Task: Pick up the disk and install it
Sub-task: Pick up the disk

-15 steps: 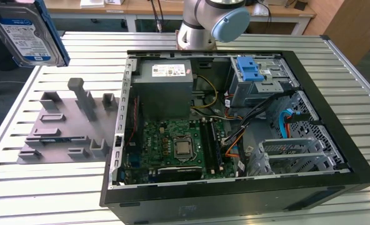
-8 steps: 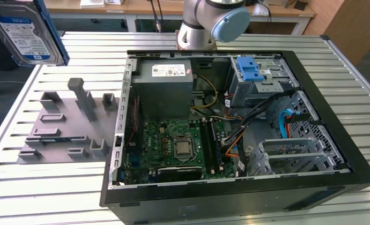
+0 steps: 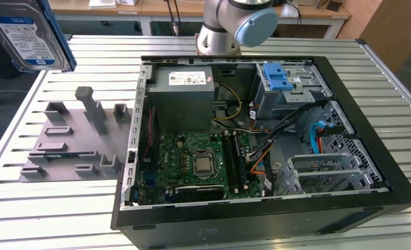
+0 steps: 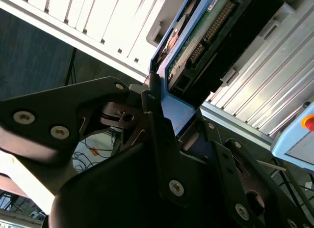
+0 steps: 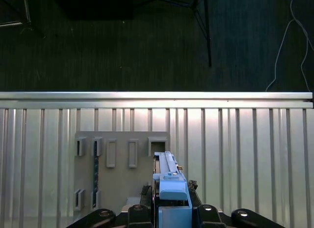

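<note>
The disk (image 3: 28, 36), a silver hard drive with a blue-and-white label and blue side rails, hangs in the air above the table's far corner at the exterior view's left. In the second wrist view my gripper (image 4: 176, 117) is shut on the disk (image 4: 206, 31) at its blue rail, with the drive's green circuit side showing. The first wrist view looks down along the disk's edge (image 5: 169, 181), with my gripper (image 5: 171, 211) clamped on either side of it. The grey fixture plate (image 5: 122, 174) lies directly below.
An open black computer case (image 3: 372, 172) lies on the slatted metal table (image 3: 66, 208), holding a grey power-supply box (image 3: 184, 86), motherboard (image 3: 198, 161) and a drive cage with a blue latch (image 3: 278, 78). The grey slotted fixture plate (image 3: 74, 135) sits left of the case. The arm's base (image 3: 226, 26) stands behind.
</note>
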Tool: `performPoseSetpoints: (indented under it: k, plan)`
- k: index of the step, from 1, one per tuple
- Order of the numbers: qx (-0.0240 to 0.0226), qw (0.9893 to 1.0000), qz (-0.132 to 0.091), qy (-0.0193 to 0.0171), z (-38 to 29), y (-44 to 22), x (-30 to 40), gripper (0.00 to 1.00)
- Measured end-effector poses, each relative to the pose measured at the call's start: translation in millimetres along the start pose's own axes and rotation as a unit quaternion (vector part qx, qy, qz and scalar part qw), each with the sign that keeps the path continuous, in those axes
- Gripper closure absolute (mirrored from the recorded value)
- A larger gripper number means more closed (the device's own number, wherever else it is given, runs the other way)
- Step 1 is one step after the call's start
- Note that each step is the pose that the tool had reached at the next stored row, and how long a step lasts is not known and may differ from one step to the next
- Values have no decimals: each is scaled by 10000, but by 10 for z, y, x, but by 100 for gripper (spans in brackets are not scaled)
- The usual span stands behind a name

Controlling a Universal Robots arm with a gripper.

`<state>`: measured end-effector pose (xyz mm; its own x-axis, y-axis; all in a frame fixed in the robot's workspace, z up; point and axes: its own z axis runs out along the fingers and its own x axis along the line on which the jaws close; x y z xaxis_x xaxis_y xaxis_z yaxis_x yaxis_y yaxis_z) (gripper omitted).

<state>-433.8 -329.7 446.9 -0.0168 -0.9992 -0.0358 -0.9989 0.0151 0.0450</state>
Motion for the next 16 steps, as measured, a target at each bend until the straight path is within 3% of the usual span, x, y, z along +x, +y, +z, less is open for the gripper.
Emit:
performPoseSetpoints:
  k: [16]
  plan:
    - [0,10000,0,0,-85,4,-3,63]
